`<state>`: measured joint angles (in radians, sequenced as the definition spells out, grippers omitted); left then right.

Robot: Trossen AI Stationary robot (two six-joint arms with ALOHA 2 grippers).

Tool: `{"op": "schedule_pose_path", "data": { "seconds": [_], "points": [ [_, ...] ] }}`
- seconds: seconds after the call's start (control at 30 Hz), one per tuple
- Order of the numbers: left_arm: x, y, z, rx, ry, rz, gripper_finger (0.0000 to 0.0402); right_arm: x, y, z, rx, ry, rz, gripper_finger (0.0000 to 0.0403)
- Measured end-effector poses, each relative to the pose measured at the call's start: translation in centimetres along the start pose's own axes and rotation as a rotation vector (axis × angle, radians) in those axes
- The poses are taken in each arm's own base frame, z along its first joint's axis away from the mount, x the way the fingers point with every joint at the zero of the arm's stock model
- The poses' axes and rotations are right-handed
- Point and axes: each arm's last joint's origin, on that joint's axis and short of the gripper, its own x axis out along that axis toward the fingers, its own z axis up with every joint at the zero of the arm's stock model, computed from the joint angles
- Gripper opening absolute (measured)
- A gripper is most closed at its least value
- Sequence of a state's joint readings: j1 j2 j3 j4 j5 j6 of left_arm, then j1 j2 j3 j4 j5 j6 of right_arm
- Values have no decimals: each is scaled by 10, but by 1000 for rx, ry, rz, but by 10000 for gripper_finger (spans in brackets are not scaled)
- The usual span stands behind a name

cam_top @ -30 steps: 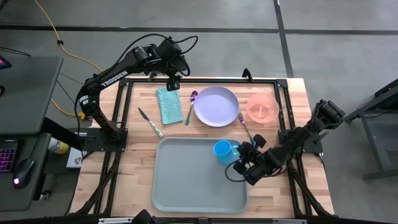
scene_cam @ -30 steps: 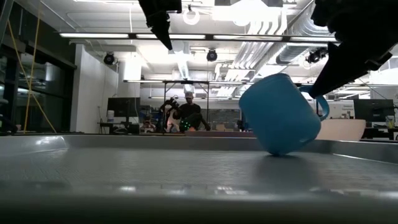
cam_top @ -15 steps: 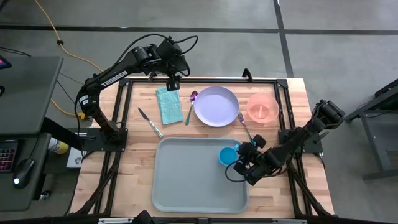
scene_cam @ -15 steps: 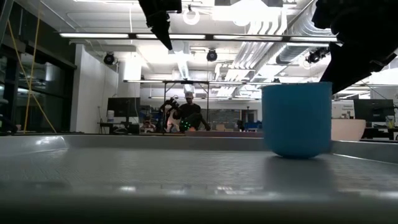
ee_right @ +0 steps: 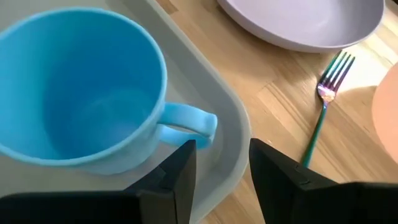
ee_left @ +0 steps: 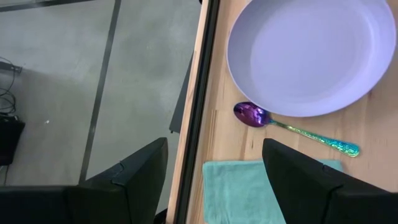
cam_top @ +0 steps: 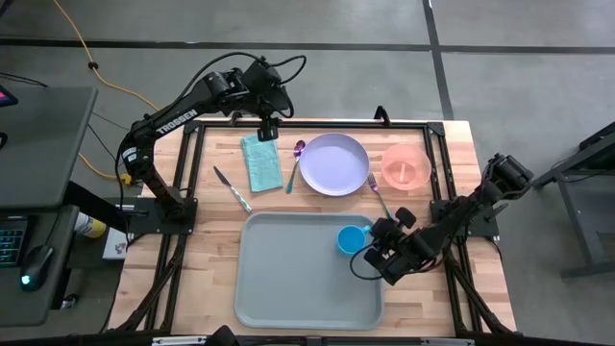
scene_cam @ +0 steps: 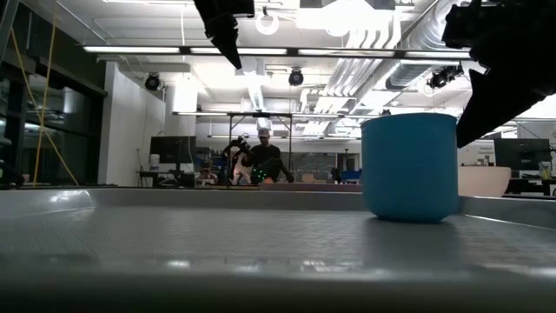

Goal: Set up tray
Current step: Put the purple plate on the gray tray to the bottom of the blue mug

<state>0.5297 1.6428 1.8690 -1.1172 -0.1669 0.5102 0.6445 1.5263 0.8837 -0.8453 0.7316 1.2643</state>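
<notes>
The tray [cam_top: 303,269] lies flat at the near middle of the table [cam_top: 207,207], in front of the lavender plate [cam_top: 333,163]. A blue mug [cam_top: 352,239] stands upright in the tray's far right corner, just inside the rim, its handle turned toward the right gripper [ee_right: 219,165]. That gripper's fingers are seen apart on either side of the handle, with a gap showing only on the right side, so nothing is judged to be clamped. The left gripper [ee_left: 214,165] is held above the far edge of the table, behind the teal napkin [cam_top: 258,160], with its fingers spread wide and empty.

The tray is judged to be light, stiff moulded plastic with a smooth, somewhat slippery floor; the mug could slide if the tray were tilted or pushed. Hold would best be taken at the raised rim, on a long side, since the flat floor offers nothing to pinch.

Beyond the tray, a spoon [cam_top: 296,160] lies just left of the plate, a fork [cam_top: 378,195] just right of it, a knife [cam_top: 233,189] left of the tray's far corner, and a pink bowl [cam_top: 405,167] to the plate's right.

In the low view the plate and cutlery are hidden behind the tray's rim. The tray's near edge is seen whole just short of the table frame in the high view.
</notes>
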Motion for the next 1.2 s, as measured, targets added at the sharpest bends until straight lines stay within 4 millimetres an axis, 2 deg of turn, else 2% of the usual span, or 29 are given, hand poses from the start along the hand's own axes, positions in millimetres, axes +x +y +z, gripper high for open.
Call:
{"op": "schedule_pose_path", "data": {
  "seconds": [0.2, 0.37, 0.47, 0.6, 0.8, 0.97, 1.1, 1.2],
  "points": [
    [0, 0, 0, 0, 0, -1, 294, -14, -8, 11, 46, -41, 56, 127],
    [0, 0, 0, 0, 0, -1, 294, -38, -31, 33, 133, -159, 120, 127],
    [0, 0, 0, 0, 0, -2, 294, -47, -57, 55, 238, -244, 110, 126],
    [0, 0, 0, 0, -1, -1, 294, -48, -101, 87, 370, -303, 59, 126],
    [0, 0, 0, -7, -1, -2, 294, -50, -159, 135, 373, -446, 70, 126],
    [0, 0, 0, -10, -1, -2, 294, -37, -200, 156, 435, -467, 126, 126],
    [0, 0, 0, -10, -1, -2, 294, -7, -220, 165, 463, -355, 211, 126],
    [0, 0, 0, -10, 1, -3, 294, 17, -228, 177, 450, -330, 286, 126]
  ]
}}
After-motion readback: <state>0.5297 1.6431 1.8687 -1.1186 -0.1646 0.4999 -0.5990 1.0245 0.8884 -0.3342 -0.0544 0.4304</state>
